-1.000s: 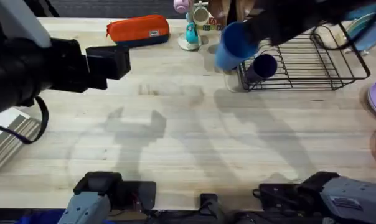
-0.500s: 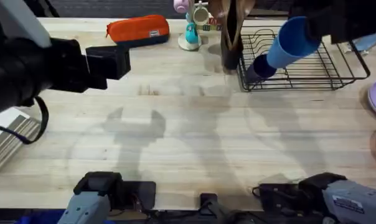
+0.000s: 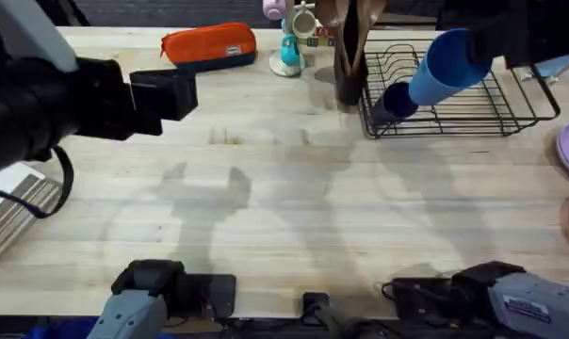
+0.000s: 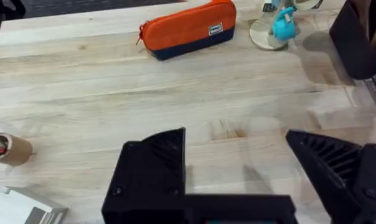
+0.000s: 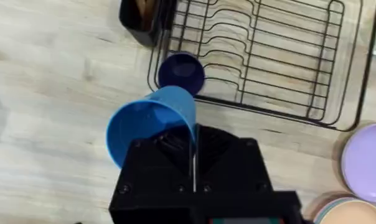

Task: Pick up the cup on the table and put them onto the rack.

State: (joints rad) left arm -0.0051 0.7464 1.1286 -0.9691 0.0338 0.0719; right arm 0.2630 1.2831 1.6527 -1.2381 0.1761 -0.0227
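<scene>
The blue cup (image 3: 449,64) is gripped by the right pincer (image 5: 194,146), lifted and tilted above the near left corner of the black wire rack (image 3: 492,99); its open mouth and a dark blue cup (image 5: 181,71) standing in that corner are seen plainly from the right wrist. From the left wrist, the left pincer (image 4: 238,162) is seen spread open with nothing between its fingers, above bare pale tabletop (image 3: 284,207), with an orange pouch (image 4: 188,28) beyond it. Wide open planks are left in the middle, while the rack's left edge is crowded by a dark utensil holder (image 3: 350,66).
</scene>
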